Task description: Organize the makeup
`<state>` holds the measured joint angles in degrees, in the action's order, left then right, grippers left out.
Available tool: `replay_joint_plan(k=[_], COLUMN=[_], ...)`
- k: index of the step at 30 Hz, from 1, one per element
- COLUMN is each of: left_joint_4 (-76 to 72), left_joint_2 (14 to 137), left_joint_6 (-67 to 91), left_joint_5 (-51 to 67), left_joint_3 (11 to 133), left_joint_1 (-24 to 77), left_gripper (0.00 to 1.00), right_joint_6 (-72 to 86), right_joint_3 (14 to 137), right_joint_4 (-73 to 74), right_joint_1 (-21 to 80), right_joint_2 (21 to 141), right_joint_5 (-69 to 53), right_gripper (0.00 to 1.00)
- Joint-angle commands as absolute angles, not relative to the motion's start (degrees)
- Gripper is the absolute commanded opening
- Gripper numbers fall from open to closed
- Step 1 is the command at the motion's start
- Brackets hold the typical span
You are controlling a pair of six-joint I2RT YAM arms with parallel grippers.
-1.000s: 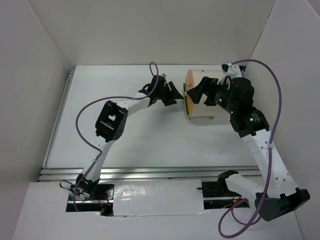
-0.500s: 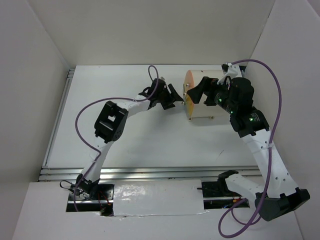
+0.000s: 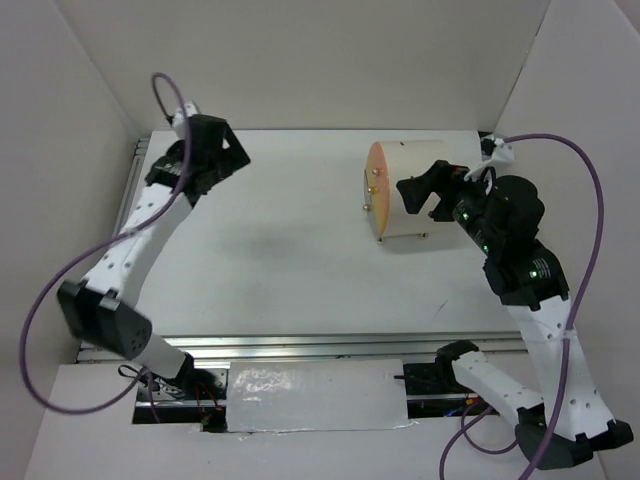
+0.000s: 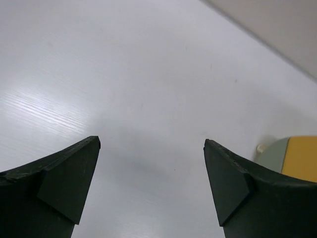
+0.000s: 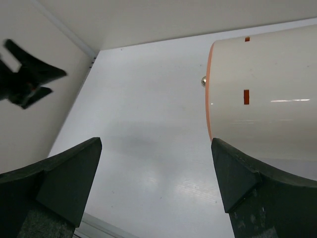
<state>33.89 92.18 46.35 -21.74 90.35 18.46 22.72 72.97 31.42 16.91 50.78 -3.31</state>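
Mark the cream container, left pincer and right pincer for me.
cream container (image 3: 412,156): top external view, on its cream side wall.
left pincer (image 4: 151,143): left wrist view, midway between its open fingertips.
right pincer (image 5: 156,142): right wrist view, midway between its open fingertips.

The table (image 3: 280,260) is smooth and white, with a soft sheen and faint grain. The container (image 5: 262,94) looks like glossy cream plastic with a shiny metal knob (image 5: 203,81). The fingers (image 4: 59,183) are matt black and slightly rough.
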Motion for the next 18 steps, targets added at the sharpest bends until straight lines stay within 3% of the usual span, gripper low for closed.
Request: replay_joint_plan(k=[1, 8, 18], left_joint_4=[49.7, 57.0, 68.4], left_joint_2=[80.9, 46.6, 22.1], left_joint_6=[41.6, 35.8, 33.4], left_joint_5=[-36.5, -37.9, -36.4], left_joint_3=[94.0, 84.3, 80.2], left_joint_1=[20.3, 20.9, 20.9], left_gripper=[0.99, 0.99, 0.99], right_joint_6=[23.6, 25.5, 22.3], right_joint_3=[75.2, 74.9, 72.1], right_joint_4=[34.9, 43.6, 58.4], right_joint_1=[17.5, 18.8, 18.7], right_joint_2=[46.8, 32.5, 16.7], right_joint_5=[-2.9, -0.8, 6.8], right_gripper=[1.0, 1.0, 1.0])
